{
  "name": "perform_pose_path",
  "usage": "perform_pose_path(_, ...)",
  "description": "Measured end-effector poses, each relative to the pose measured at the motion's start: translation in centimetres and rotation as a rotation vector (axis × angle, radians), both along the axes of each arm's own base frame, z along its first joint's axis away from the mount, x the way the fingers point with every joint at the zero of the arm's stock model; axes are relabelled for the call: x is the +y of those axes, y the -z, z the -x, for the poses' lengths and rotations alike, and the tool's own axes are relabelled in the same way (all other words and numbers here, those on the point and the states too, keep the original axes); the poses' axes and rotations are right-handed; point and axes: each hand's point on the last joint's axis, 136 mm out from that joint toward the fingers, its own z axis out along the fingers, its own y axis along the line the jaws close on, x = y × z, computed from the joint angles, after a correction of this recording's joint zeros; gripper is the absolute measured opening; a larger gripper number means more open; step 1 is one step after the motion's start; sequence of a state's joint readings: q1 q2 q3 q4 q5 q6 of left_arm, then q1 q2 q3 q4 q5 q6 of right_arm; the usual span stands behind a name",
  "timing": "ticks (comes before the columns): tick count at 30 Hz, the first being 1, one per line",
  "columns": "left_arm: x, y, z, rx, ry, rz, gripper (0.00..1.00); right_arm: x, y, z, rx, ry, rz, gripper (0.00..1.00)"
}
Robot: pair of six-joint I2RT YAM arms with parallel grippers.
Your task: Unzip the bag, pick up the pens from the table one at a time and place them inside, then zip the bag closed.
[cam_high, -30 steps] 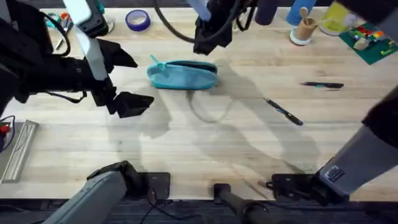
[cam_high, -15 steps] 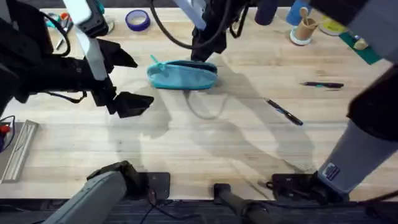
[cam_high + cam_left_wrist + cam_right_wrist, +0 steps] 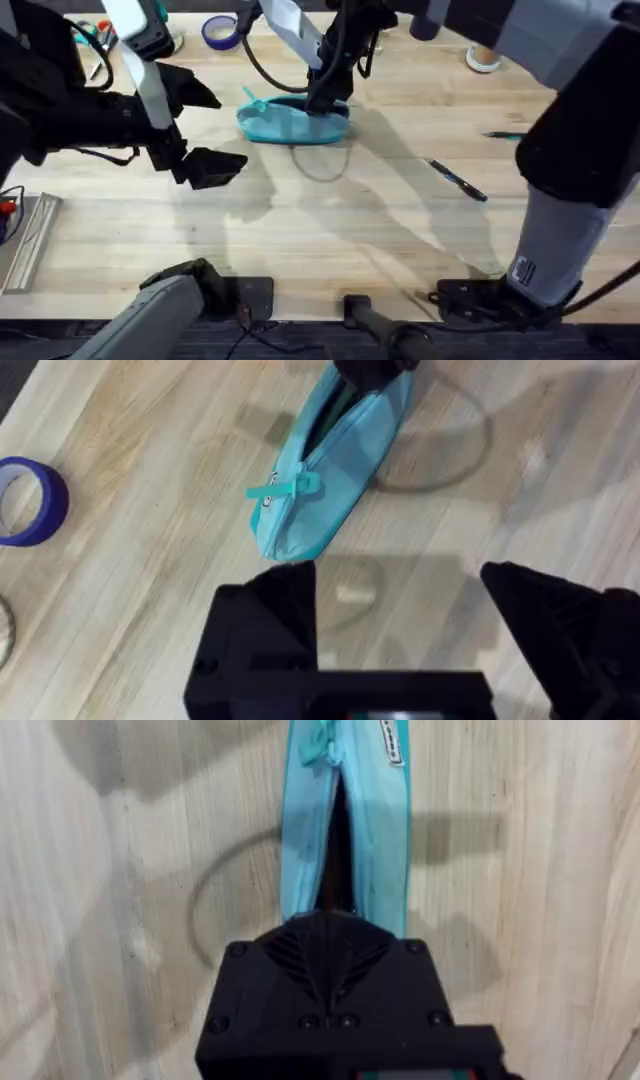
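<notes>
Turquoise bag (image 3: pixel 292 122): laid on the table (image 3: pixel 330 230) toward its far side, left of the middle; the zipper is seen parted along the top, a dark slit being shown in the right wrist view (image 3: pixel 340 850).
Label on the bag: a small white tag with dark lettering (image 3: pixel 390 742) is seen beside the slit in the right wrist view; the writing cannot be read.
Zipper pull: a turquoise tab (image 3: pixel 283 487) is shown at the bag's near end in the left wrist view, standing out from the fabric.
Right gripper (image 3: pixel 322 100): set down on the bag's right end in the overhead view; its black fingers are seen pressed together in the right wrist view (image 3: pixel 333 935), directly over the slit, and whether anything is pinched between them cannot be told.
Left gripper (image 3: pixel 200 130): held above the table to the left of the bag, apart from it; its fingers are spread wide with nothing between them, as shown in the left wrist view (image 3: pixel 400 620).
Pens: one dark pen (image 3: pixel 458 181) is laid aslant on the table, well to the right of the bag; another (image 3: pixel 503 134) is partly covered by the right arm farther right.
Blue tape roll (image 3: pixel 219 32): placed at the table's far edge, left of the bag; also caught in the left wrist view (image 3: pixel 30 500).
Marking on the right arm: a pale label near its base (image 3: pixel 520 270) is visible from overhead, its text too small to read.
</notes>
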State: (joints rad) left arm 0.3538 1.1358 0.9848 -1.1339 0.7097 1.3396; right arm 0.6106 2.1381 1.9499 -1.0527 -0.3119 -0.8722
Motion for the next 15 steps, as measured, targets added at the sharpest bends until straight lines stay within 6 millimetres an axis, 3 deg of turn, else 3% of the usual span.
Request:
perform_pose_path(6,0.0,0.0,0.0,0.0,0.0,0.0,0.993,0.1,1.8,0.0,0.035,-0.001,0.017,0.032)
perform_pose_path(12,0.0,0.0,0.0,0.0,0.0,0.0,0.993,0.2,2.0,-0.1,0.034,-0.002,0.015,0.032)
perform_pose_path(15,0.0,0.0,0.0,0.0,0.0,0.0,0.994,0.2,2.0,-0.1,0.034,-0.002,0.015,0.078)
